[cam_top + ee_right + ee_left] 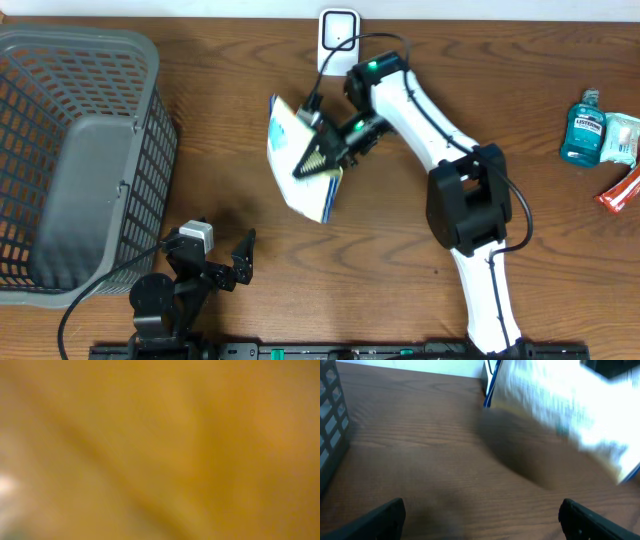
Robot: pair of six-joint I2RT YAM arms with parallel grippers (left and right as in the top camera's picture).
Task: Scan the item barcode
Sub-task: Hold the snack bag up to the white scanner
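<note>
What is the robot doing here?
The right hand is pinching a flat white and blue packet and holding it up off the table, close to the small white scanner at the far edge. The left hand sits open and empty beside the grey basket. It looks like the packet is about to be scanned.

Overhead straight down; left wrist low, packet (287, 140) in both; right wrist blurred close-up.

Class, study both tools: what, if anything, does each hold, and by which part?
The right tool pinches the white-and-blue packet along its edge nearest that arm. The left tool holds nothing.
</note>
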